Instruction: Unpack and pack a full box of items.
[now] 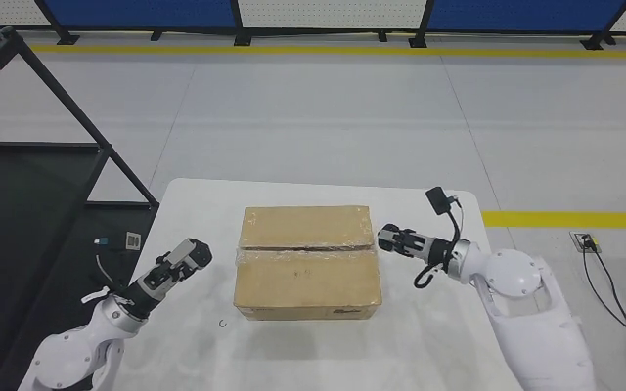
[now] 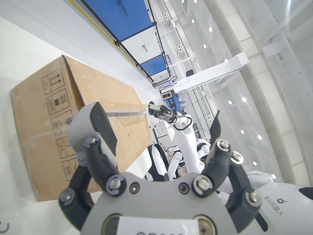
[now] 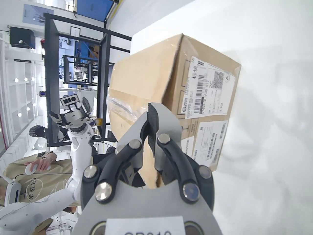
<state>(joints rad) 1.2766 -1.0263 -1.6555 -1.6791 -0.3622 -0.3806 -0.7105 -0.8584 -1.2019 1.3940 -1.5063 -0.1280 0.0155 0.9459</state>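
Note:
A closed cardboard box (image 1: 308,262), its top seam sealed with clear tape, stands in the middle of the white table (image 1: 440,332). My right gripper (image 1: 383,239) is at the box's right end, level with the tape seam. In the right wrist view the right gripper (image 3: 150,119) is shut, its tips close against the box (image 3: 146,79), whose end carries shipping labels. My left gripper (image 1: 193,254) hovers left of the box, a short gap away. In the left wrist view the left gripper (image 2: 159,125) is open and holds nothing, facing the box (image 2: 49,113).
A small dark ring-shaped bit (image 1: 224,325) lies on the table near the box's front left corner. A black metal frame (image 1: 59,147) stands off the table's left side. Bare tabletop lies in front of and behind the box.

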